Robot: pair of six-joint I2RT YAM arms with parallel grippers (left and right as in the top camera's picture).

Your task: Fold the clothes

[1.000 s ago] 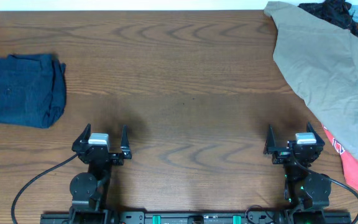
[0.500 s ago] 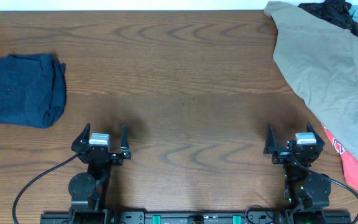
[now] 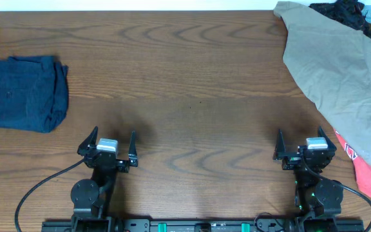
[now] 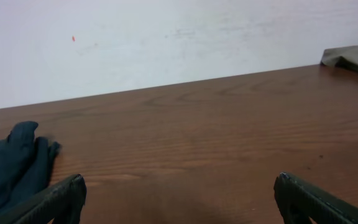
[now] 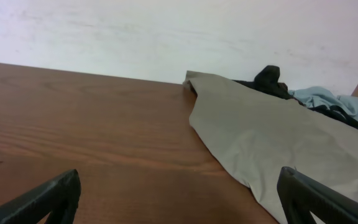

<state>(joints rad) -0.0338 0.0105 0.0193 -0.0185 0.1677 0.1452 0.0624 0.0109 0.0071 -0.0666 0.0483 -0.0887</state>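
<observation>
The clothes, dark navy shorts (image 3: 24,93), lie in a compact folded bundle at the table's left edge. In the left wrist view their rumpled edge (image 4: 11,171) shows at the lower left. My left gripper (image 3: 114,136) sits near the front edge, right of and nearer than the shorts, well apart from them. It is open with nothing between its fingers (image 4: 179,186). My right gripper (image 3: 300,136) is near the front right, also open and empty (image 5: 179,183), just left of a khaki garment's hem.
A large khaki-beige garment (image 3: 340,77) covers the back right of the table (image 3: 192,77) and also shows in the right wrist view (image 5: 272,137). A red-orange cloth (image 3: 366,174) lies under its near edge. Dark and light blue clothes (image 3: 359,16) are heaped in the far right corner.
My left gripper has shifted slightly to the right. The right gripper and the shorts have stayed put.
</observation>
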